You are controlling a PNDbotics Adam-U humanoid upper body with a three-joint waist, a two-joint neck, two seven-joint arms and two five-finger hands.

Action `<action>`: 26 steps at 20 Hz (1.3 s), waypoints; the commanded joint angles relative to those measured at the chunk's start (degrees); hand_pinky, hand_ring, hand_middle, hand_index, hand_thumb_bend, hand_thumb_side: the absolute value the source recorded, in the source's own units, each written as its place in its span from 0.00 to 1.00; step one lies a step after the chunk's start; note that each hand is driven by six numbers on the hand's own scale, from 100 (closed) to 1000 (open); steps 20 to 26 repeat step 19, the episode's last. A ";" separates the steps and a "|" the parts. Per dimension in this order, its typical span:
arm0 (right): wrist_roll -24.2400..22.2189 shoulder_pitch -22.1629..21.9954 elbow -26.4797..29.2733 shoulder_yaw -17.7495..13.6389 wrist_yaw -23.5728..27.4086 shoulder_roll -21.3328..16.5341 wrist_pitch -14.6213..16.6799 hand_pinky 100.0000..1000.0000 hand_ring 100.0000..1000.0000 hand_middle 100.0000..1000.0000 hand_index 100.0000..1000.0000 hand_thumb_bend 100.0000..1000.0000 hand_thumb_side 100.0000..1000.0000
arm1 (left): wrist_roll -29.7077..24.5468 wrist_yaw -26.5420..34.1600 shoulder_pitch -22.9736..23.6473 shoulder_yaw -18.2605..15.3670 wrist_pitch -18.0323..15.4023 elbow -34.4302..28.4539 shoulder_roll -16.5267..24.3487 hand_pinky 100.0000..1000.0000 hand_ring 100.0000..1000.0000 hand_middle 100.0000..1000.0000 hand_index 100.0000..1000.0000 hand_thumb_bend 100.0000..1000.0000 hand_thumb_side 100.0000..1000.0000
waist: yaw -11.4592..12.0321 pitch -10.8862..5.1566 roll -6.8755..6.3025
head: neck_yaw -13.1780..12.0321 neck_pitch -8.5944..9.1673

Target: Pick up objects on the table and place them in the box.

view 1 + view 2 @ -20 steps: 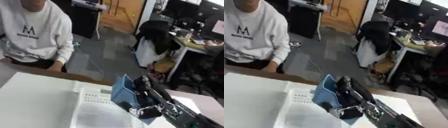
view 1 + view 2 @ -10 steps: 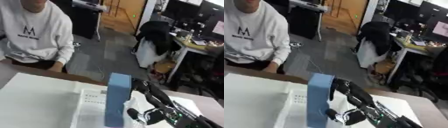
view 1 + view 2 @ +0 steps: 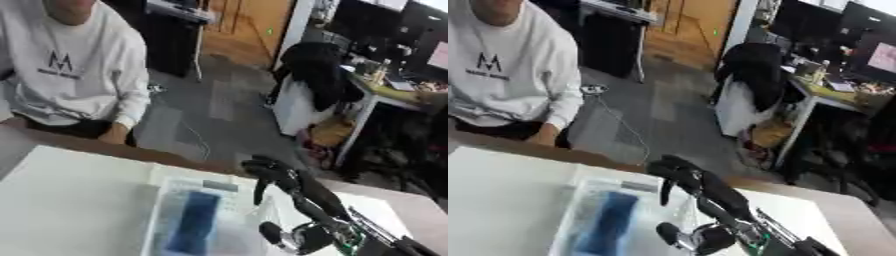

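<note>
A blue box-shaped object (image 3: 191, 222) lies lengthwise inside the clear plastic box (image 3: 163, 199) on the white table. My right hand (image 3: 284, 178) hovers above the box's right rim, fingers spread and drooping, holding nothing. The thumb (image 3: 273, 233) shows below, apart from the fingers. The blue object is free of the hand. My left hand shows in neither view.
A person in a grey sweatshirt (image 3: 68, 75) sits at the table's far left edge, a hand resting on the wooden edge (image 3: 114, 136). Bare white tabletop (image 3: 61, 200) spreads left of the box. Office desks and a chair stand behind.
The blue object, held upright in my right hand half a second ago, now lies flat in the box. The hand has opened and let it go.
</note>
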State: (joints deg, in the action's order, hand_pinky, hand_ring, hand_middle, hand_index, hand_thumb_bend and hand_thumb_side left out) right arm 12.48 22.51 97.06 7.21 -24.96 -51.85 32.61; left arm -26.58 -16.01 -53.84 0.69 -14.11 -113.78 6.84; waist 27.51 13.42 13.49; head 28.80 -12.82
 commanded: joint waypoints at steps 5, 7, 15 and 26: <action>-0.22 -0.33 -0.08 -1.23 -1.17 -1.11 -0.79 1.00 0.93 0.40 1.00 0.24 0.85 | -0.37 -0.67 -1.04 -0.36 0.06 -0.81 0.28 0.41 0.31 0.48 0.57 0.59 0.88 | -0.33 -0.75 -0.54 | -0.29 0.79; -0.12 -0.45 -0.15 -1.31 -1.23 -1.08 -0.94 1.00 0.94 0.41 1.00 0.24 0.85 | -0.47 -0.78 -1.02 -0.36 0.05 -0.81 0.36 0.41 0.31 0.48 0.57 0.59 0.88 | -0.39 -0.71 -0.54 | -0.35 0.82; 9.61 -1.35 2.16 -5.53 -3.31 -0.67 -0.34 1.00 1.00 0.83 1.00 0.33 0.73 | -0.70 -1.48 -0.74 -0.40 -0.11 -0.81 1.47 0.41 0.31 0.48 0.57 0.59 0.88 | -1.52 -0.40 -0.54 | -0.51 1.24; 21.69 -2.93 3.93 -8.52 -17.47 -0.70 -3.12 1.00 1.00 1.00 1.00 0.29 0.77 | -0.95 -2.16 -0.30 -0.21 -0.64 -0.81 2.75 0.41 0.31 0.48 0.57 0.59 0.89 | -2.26 -0.11 -0.54 | -0.22 1.66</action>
